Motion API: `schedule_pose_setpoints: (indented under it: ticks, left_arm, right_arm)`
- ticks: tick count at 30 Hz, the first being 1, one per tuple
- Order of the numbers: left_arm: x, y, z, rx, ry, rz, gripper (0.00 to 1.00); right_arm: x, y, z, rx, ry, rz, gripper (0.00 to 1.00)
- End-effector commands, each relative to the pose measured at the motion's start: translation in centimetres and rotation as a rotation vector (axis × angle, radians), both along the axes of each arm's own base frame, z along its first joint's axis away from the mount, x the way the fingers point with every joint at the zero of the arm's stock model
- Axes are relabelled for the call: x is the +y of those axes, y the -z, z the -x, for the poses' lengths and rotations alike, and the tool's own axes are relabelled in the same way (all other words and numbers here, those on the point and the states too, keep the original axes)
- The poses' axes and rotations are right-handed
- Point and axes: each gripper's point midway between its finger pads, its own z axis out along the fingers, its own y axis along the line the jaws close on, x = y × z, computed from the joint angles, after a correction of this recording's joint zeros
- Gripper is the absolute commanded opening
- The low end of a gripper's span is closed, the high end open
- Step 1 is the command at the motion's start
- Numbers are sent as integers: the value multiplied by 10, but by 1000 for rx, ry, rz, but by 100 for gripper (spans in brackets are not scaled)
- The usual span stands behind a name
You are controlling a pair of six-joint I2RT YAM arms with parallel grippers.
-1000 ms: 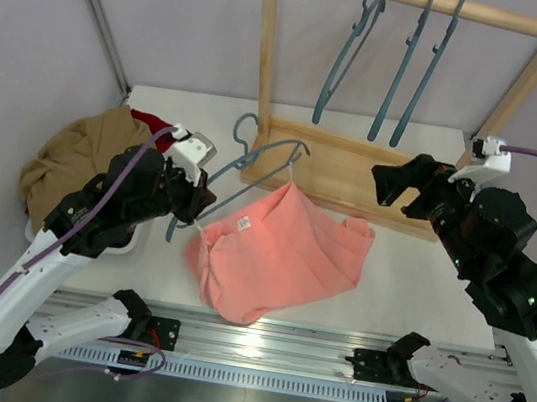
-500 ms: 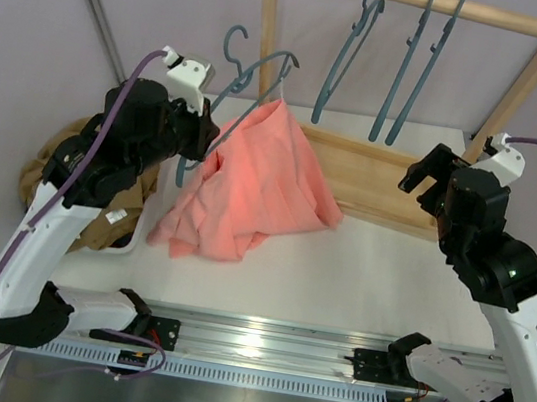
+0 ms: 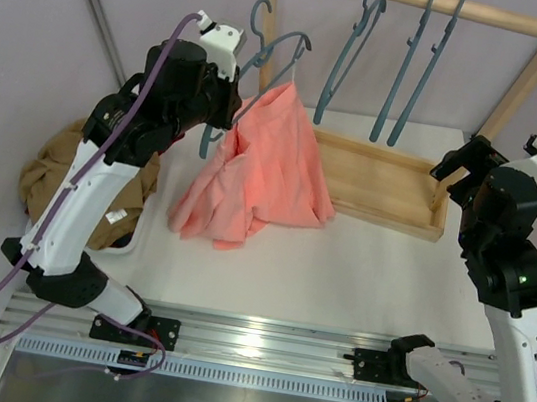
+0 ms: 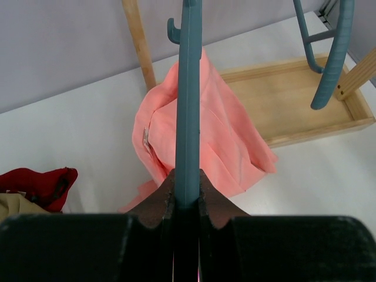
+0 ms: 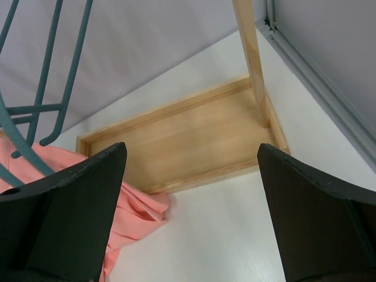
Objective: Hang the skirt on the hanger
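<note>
Nearest, on the white table (image 3: 358,275), the lower folds of the skirt (image 3: 262,175) rest in a loose heap. Its upper part rises to the hanger (image 3: 273,52) and hangs from it (how the cloth is fixed to the bar I cannot tell). To the left lies a tan garment (image 3: 56,169), well apart from the job. Higher and further back, the left gripper (image 3: 224,103) is clamped narrowly on the hanger's edge and holds it upright in the air beside the left post of the wooden rack (image 3: 381,193). The right gripper (image 3: 461,167) hovers near the rack's right end, jaws spread wide, holding nothing. Behind, three spare hangers (image 3: 404,70) dangle from the rail. By my reckoning the skirt is on the hanger; what may be left is to straighten the bunched cloth and hook the hanger up or set it down
</note>
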Motion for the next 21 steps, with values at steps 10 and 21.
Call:
schedule_pose_setpoints:
  ticks: [10,21]
  left_arm:
    - [-13,-97,-22,-270,-8,126,0]
    - [-32,-106,-65,-348,-54,128,0]
  right_arm:
    - [-1,-4,-25,-32,-78,6,99]
    - [8,5,-33,-30,-135,-36,99]
